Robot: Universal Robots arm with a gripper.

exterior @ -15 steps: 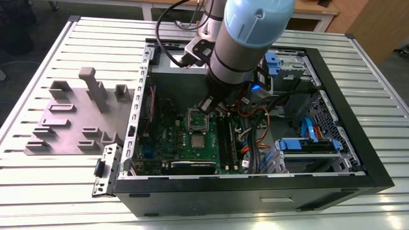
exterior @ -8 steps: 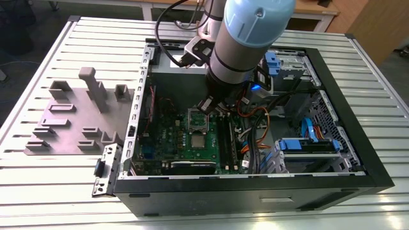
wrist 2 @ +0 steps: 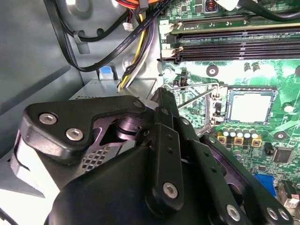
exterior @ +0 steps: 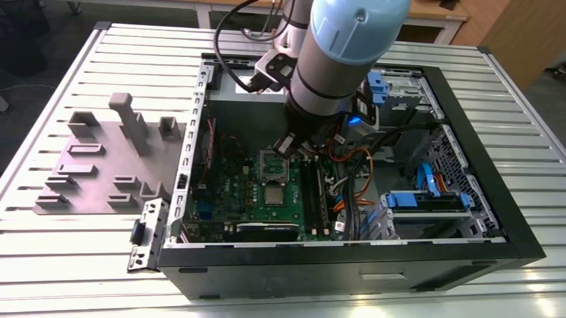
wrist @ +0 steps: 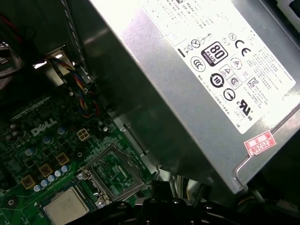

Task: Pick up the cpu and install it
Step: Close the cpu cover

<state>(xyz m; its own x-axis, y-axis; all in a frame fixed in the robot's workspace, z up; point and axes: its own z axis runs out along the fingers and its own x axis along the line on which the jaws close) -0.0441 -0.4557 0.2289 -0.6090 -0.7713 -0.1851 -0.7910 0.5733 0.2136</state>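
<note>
The cpu (exterior: 275, 196) is a small silver square with a pale rim lying flat in the socket on the green motherboard (exterior: 232, 192); both wrist views show it too (wrist 2: 250, 106) (wrist: 65, 206). The shiny socket frame (exterior: 273, 167) (wrist: 115, 171) stands swung open beside it. My gripper (exterior: 291, 146) (wrist 2: 163, 96) hangs inside the computer case, above the board just past the open frame and apart from the cpu. Its black linkages hide the board beneath them in the second wrist view.
The silver power supply (wrist: 197, 84) sits close beside the gripper. Memory slots (wrist 2: 225, 42) run along the socket, and black and coloured cables (wrist 2: 117, 51) cross the case. Blue drive bays (exterior: 425, 199) fill the exterior view's right. A grey slotted fixture (exterior: 97, 165) lies outside the case.
</note>
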